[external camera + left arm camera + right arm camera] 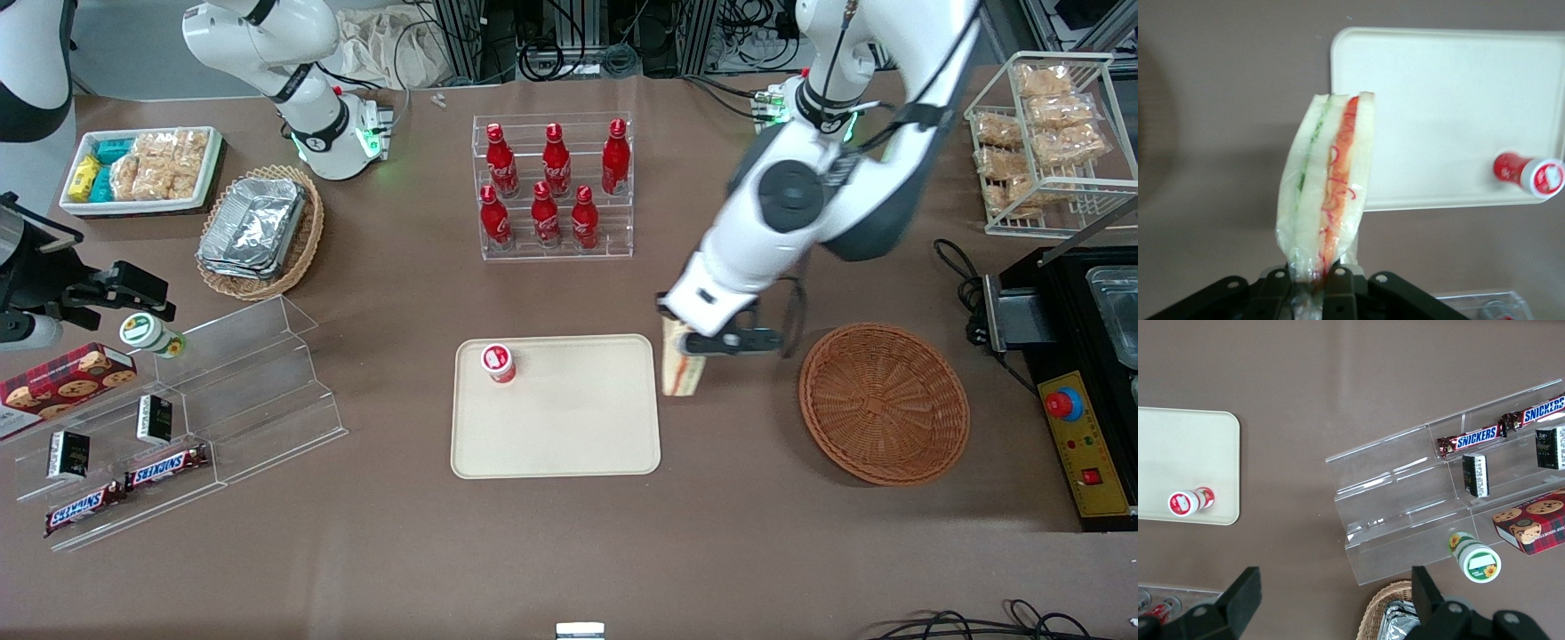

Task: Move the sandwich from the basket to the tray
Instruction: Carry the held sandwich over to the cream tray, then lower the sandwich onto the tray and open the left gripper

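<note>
My left gripper (702,342) is shut on the sandwich (683,364), a wrapped white-bread wedge with red-orange and green layers, and holds it in the air between the basket and the tray, at the tray's edge. In the left wrist view the sandwich (1328,187) hangs from the gripper (1311,283), with the tray (1451,113) under its tip. The reddish-brown wicker basket (884,402) has nothing in it and stands toward the working arm's end. The cream tray (569,418) lies mid-table.
A small red bottle with a white cap (499,363) stands on the tray. A clear rack of red bottles (553,187) is farther from the camera. A black machine (1076,373) stands beside the basket. A clear tiered shelf with snacks (178,409) lies toward the parked arm's end.
</note>
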Robot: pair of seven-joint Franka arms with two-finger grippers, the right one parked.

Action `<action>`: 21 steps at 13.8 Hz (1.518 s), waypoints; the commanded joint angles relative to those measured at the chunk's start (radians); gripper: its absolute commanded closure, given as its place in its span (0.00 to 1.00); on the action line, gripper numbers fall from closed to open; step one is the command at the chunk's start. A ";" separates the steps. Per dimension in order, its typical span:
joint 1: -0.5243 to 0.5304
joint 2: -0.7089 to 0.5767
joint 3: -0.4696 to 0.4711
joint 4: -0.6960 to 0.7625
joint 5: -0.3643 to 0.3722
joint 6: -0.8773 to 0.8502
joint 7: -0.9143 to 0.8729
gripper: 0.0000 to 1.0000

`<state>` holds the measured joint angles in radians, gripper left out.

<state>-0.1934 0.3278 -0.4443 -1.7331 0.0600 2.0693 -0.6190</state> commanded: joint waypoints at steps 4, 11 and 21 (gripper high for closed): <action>-0.080 0.279 0.009 0.168 0.194 0.061 -0.111 1.00; -0.112 0.425 0.010 0.236 0.300 0.181 -0.257 0.71; -0.026 0.122 0.004 0.231 0.220 -0.098 -0.247 0.00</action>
<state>-0.2578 0.5633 -0.4414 -1.4668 0.3630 2.0553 -0.9437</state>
